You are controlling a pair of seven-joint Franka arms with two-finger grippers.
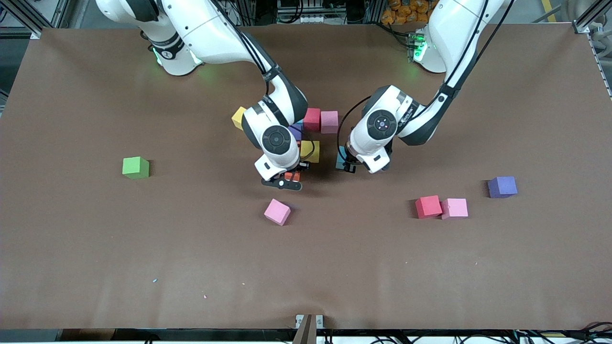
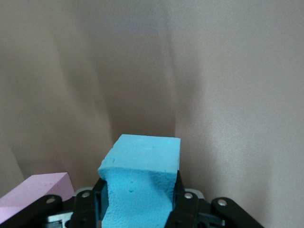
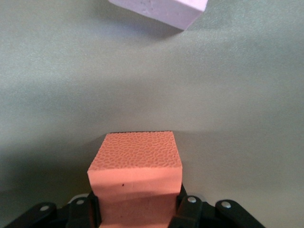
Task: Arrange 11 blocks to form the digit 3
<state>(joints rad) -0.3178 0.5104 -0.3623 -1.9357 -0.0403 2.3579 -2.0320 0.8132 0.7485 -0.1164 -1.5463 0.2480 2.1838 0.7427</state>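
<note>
Both arms are down at the middle of the table (image 1: 95, 267), each with a cube in its claw. The left gripper (image 1: 345, 165) is clamped on a light blue block (image 2: 142, 183), fingers squeezing its sides so the foam dents in a bit. The right gripper (image 1: 290, 179) is clamped on an orange block (image 3: 135, 183), same deal, pinched on 2 opposite sides.

Between and under the arms there's a little cluster already going: a red block (image 1: 311, 119) touching a pink block (image 1: 329, 121), a yellow block (image 1: 311, 151) nearer the front camera than those, and a purple block (image 1: 295, 132) mostly hidden by the right arm. Another yellowish cube (image 1: 238, 117) peeks out at the right arm's side of the cluster.

Loose ones: 1 pink block (image 1: 277, 211) sits alone, tilted, just nearer the camera than the right gripper. Toward the left arm's end, a red block (image 1: 428, 206) and a pink block (image 1: 454, 208) touch side by side, with a purple block (image 1: 502, 187) near them. The green cube (image 1: 136, 167) is way off toward the right arm's end, well apart from everything.
</note>
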